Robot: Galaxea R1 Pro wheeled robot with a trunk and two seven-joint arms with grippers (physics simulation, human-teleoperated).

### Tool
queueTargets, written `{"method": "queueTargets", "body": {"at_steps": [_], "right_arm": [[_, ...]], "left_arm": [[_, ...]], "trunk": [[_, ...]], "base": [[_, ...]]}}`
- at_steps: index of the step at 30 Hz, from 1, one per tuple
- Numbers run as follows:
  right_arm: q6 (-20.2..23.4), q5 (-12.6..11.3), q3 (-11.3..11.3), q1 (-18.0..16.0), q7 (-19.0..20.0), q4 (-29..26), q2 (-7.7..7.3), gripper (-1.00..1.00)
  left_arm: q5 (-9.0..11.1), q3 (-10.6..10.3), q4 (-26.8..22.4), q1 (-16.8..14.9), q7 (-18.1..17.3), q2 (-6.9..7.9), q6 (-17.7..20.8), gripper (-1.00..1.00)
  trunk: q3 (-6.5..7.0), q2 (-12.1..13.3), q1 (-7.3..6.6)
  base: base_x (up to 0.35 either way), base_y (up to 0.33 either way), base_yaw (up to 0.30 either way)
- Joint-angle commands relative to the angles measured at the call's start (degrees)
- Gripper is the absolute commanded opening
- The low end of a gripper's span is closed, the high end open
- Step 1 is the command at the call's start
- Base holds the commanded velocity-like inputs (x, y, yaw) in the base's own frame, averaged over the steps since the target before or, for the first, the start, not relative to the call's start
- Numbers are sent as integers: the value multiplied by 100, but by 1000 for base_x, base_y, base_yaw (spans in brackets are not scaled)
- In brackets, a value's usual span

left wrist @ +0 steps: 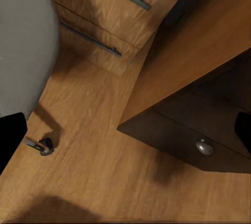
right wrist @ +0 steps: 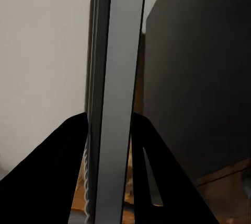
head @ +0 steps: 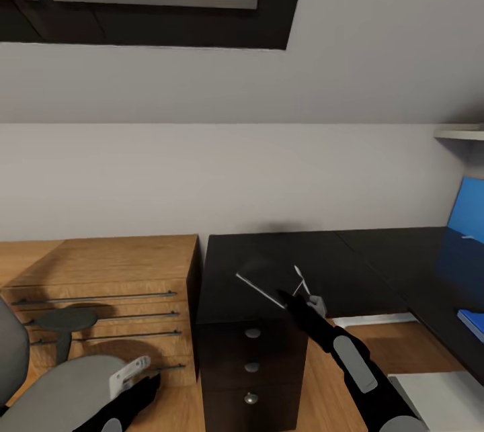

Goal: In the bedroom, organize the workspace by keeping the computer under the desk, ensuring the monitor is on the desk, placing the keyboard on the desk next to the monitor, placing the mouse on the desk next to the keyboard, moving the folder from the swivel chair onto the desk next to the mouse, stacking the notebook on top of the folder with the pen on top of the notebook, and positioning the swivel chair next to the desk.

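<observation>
Item: notebook (head: 269, 282), thin grey slab, held over the near left end of the bench (head: 349, 257), above the drawer unit (head: 250, 371). My right pincer (right wrist: 110, 125) is clenched on its edge, a finger (right wrist: 68, 151) pressed to each face.

Handling, by my estimate: light, stiff, smooth-faced; an edge grip may let it swing or slip, so a deeper bite would steady it.

Destination: blue folder (head: 472, 321), lying at the bench's far right edge, well apart from the notebook.

Room: dark benchtop between them looks bare; the sloped ceiling (head: 376, 29) sits well above.

Left pincer (head: 134, 378): low beside the swivel chair (head: 54, 392); clenched or released, I cannot tell.
</observation>
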Motion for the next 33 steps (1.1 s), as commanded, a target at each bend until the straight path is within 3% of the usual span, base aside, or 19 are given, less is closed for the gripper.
{"method": "queueTargets", "body": {"at_steps": [1,23,30,33], "right_arm": [[23,198,11,35,94,-80,-48,-100],[27,313,3,48,309,-89,-66,-100],[39,318,2,48,314,-96,-71,-100],[38,318,2,48,314,-100,-71,-100]], "left_arm": [[51,-63,295,-4,52,17,-80,100],[55,-302,461,-4,53,32,-297,100],[47,-617,465,-4,71,33,-304,100],[48,-642,467,-4,72,33,-303,100]], "trunk": [[12,38,-23],[407,920,-506],[407,920,-506],[407,920,-506]], "base": [[-59,0,0],[-284,-3,-14],[-50,-4,-101],[-4,0,-9]]}}
